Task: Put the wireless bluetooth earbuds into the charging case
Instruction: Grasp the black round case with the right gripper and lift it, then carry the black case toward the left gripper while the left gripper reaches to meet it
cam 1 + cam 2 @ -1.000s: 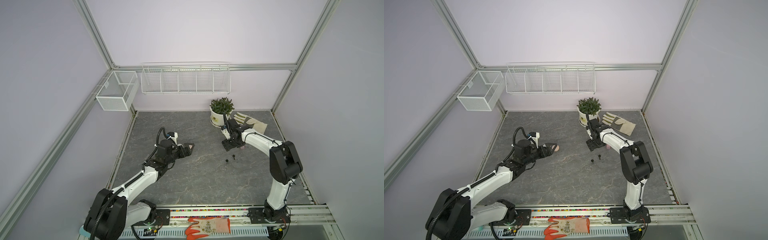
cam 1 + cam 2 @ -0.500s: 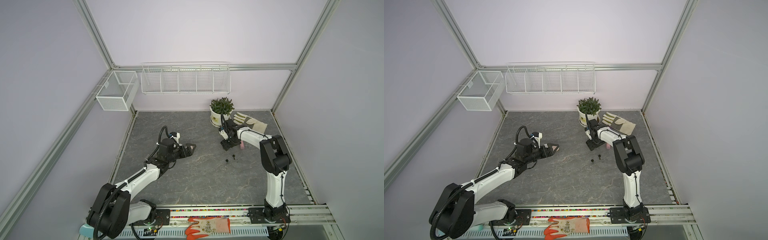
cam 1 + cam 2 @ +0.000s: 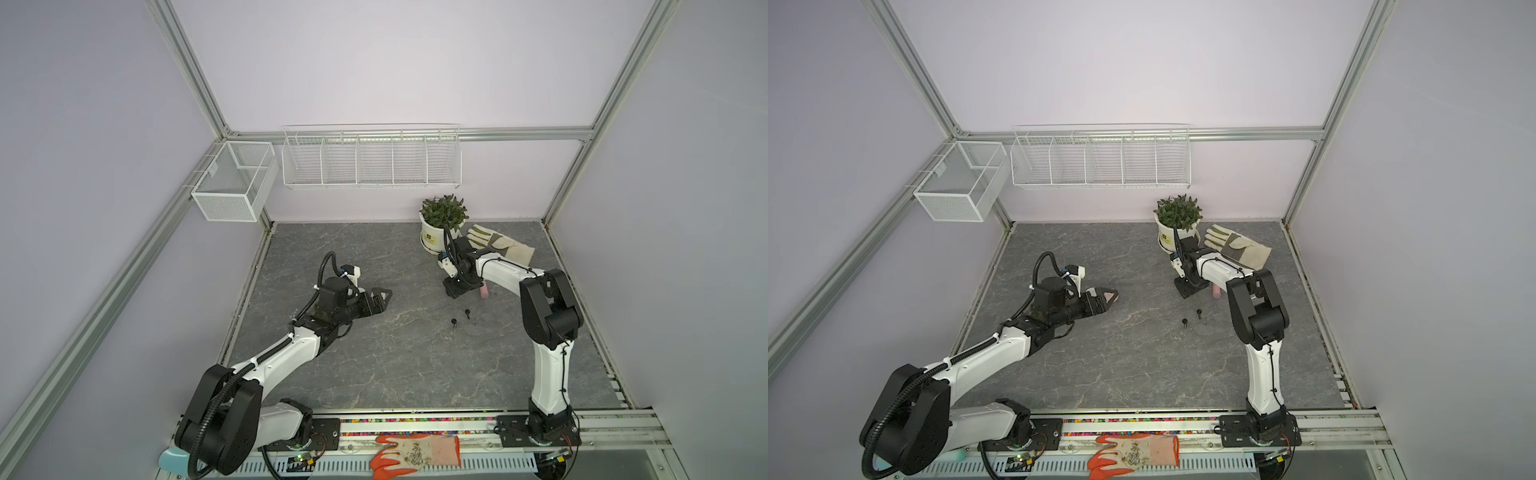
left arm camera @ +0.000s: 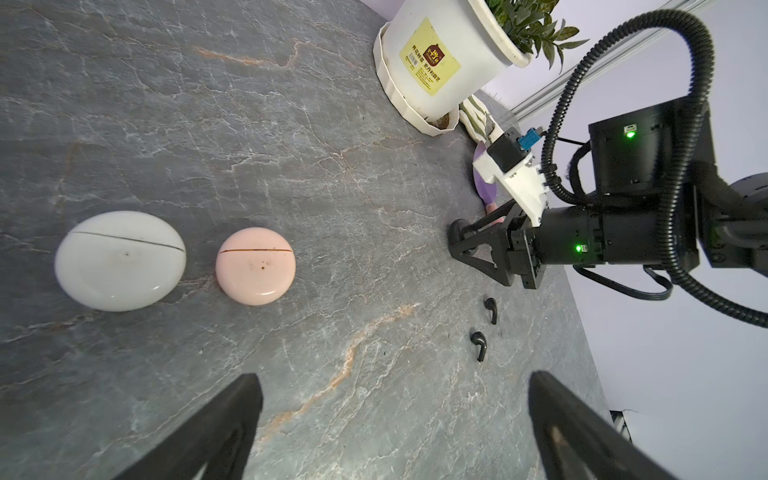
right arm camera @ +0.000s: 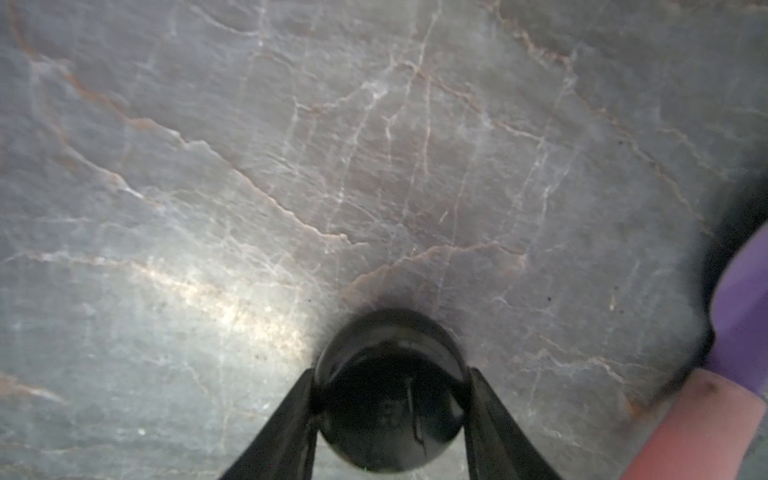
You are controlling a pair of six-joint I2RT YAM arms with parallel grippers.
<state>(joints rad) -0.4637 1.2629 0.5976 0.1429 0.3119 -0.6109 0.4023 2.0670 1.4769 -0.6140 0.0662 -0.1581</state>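
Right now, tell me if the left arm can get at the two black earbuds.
Probably yes. The left hand is open, and only bare table lies between it and the earbuds. The right hand, gripping a black case, sits near them but off the path.

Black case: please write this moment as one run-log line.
right gripper: shut on black charging case, on table | left gripper: open, empty | black earbuds: two, loose on table

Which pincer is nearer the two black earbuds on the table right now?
Right. The right pincer sits just behind the black earbuds, its jaws around a black case. The left pincer hangs wide open, well off to their left.
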